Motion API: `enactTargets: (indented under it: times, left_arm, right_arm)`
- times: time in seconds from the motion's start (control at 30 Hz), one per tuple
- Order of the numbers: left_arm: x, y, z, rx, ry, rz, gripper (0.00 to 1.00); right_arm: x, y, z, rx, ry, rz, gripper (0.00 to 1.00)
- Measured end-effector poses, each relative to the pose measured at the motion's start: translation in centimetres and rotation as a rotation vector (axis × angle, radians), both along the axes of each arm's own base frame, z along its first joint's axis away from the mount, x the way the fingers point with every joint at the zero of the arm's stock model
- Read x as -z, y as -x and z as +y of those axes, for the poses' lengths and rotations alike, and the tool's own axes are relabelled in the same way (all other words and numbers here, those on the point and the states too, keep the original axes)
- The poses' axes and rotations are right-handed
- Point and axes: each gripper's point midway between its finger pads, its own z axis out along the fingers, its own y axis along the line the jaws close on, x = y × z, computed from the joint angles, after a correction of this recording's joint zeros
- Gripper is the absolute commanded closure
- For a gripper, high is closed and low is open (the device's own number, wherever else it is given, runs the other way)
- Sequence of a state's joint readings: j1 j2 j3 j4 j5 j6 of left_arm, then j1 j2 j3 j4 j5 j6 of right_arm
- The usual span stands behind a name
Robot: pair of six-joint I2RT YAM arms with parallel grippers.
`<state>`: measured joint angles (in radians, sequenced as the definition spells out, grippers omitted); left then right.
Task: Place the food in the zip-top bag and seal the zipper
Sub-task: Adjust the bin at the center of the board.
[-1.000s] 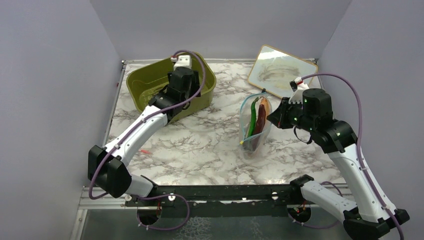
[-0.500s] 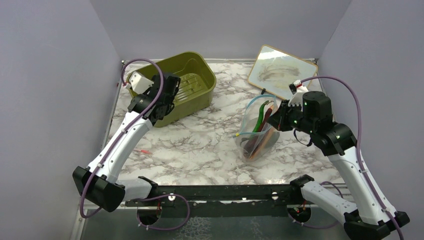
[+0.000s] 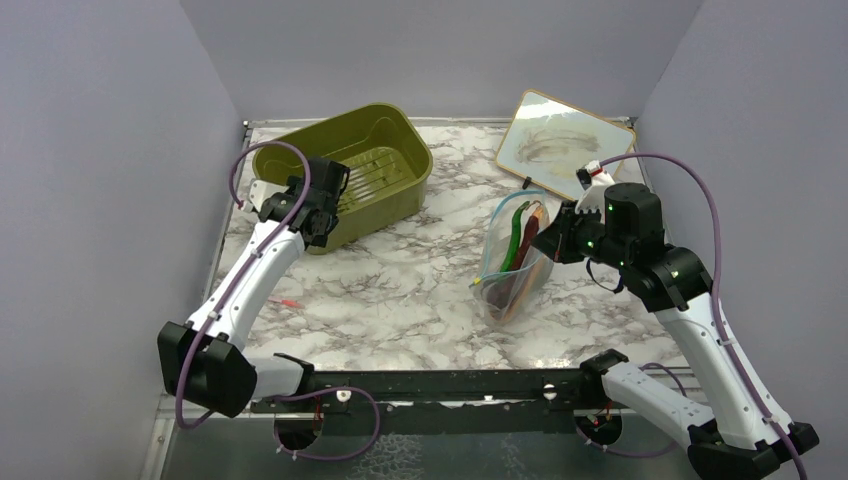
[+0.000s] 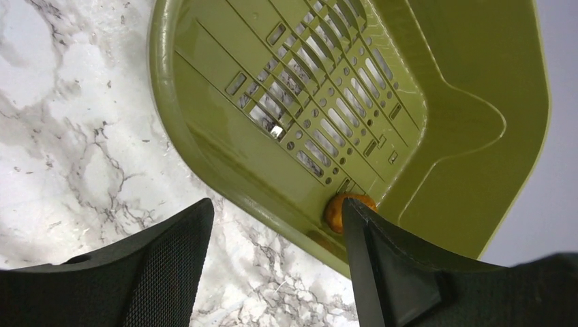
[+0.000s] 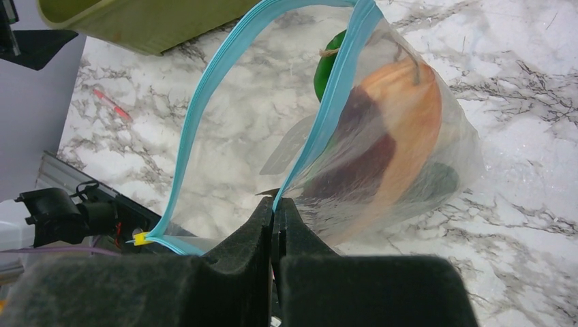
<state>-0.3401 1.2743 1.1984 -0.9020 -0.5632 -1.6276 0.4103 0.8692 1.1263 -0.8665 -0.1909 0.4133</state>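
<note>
The clear zip-top bag (image 3: 508,268) stands on the table right of centre with its mouth open. Its light blue zipper (image 5: 202,109) forms a loop. My right gripper (image 5: 275,206) is shut on the zipper edge and holds the mouth up; it also shows in the top view (image 3: 556,240). Inside the bag lie an orange, a dark red and a green vegetable (image 5: 326,67). My left gripper (image 4: 276,212) is open and straddles the near rim of the olive-green tub (image 4: 163,102). A small orange round piece (image 4: 339,211) sits in the tub against the right finger.
The tub (image 3: 400,135) stands at the back left. A white framed board (image 3: 565,145) lies at the back right. A small red item (image 3: 290,302) lies on the marble near the left arm. Grey walls close in three sides.
My left gripper has pulled out of the tub's middle, back to its near left rim. My right gripper has hardly moved and still holds the bag's mouth.
</note>
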Motion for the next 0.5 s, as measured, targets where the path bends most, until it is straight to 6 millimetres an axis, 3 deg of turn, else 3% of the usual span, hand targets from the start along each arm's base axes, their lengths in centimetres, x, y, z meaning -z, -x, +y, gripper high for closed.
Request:
enactTargets:
  times: [0.17, 0.27, 0.37, 0.5]
  left_arm:
    - [1.6, -1.1, 0.0, -0.024, 0.029, 0.016, 0.36]
    - [2.9, -1.5, -0.2, -0.027, 0.045, 0.05, 0.54]
    - [4.3, -1.6, -0.6, -0.019, 0.057, 0.09, 0.6]
    - [4.3, -2.0, -0.6, -0.029, 0.068, 0.078, 0.81]
  right_arm:
    - [0.0, 0.0, 0.0, -0.003, -0.001, 0.001, 0.99]
    - [0.0, 0.1, 0.1, -0.004, -0.003, 0.002, 0.99]
    - [0.0, 0.1, 0.1, -0.005, -0.003, 0.001, 0.99]
    - [0.0, 0.1, 0.1, -0.005, -0.003, 0.002, 0.99]
